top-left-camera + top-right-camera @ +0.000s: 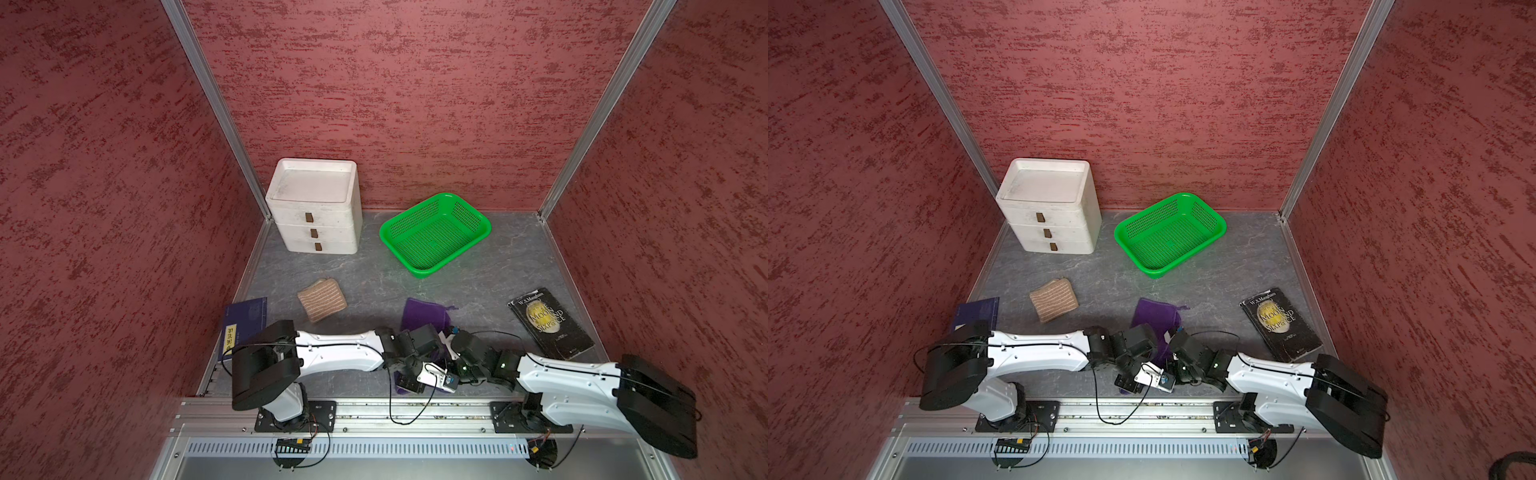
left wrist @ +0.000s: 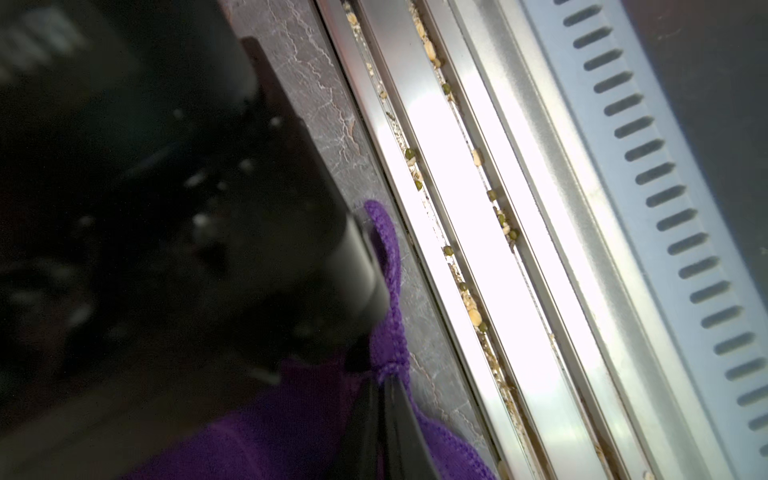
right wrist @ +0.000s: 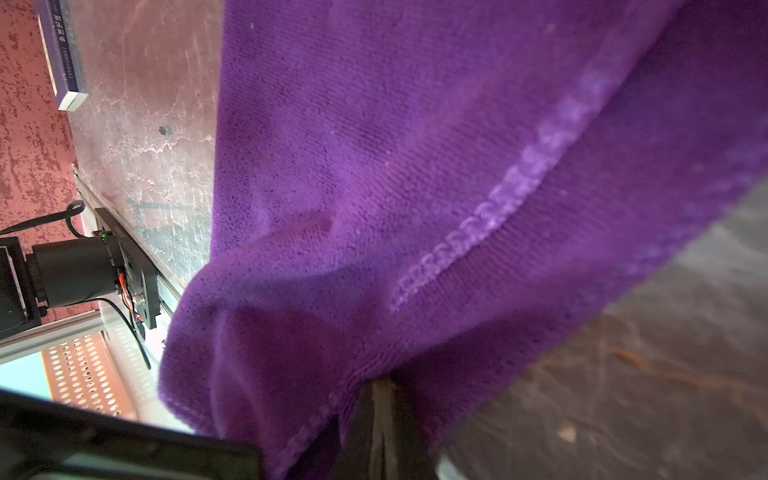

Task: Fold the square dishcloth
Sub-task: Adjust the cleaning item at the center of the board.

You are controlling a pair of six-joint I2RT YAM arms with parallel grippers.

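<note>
The purple dishcloth lies rumpled on the grey table near the front, partly hidden under both wrists. My left gripper is shut on a stitched corner of the dishcloth, close to the front rail; in a top view it sits at the near edge. My right gripper is shut on another hem of the dishcloth, which hangs in folds in front of it. In a top view the right gripper sits just behind and to the right of the left one.
A folded brown striped cloth lies left of the dishcloth. A white drawer unit and a green basket stand at the back. A black book lies right, a blue book left. The metal rail runs along the front.
</note>
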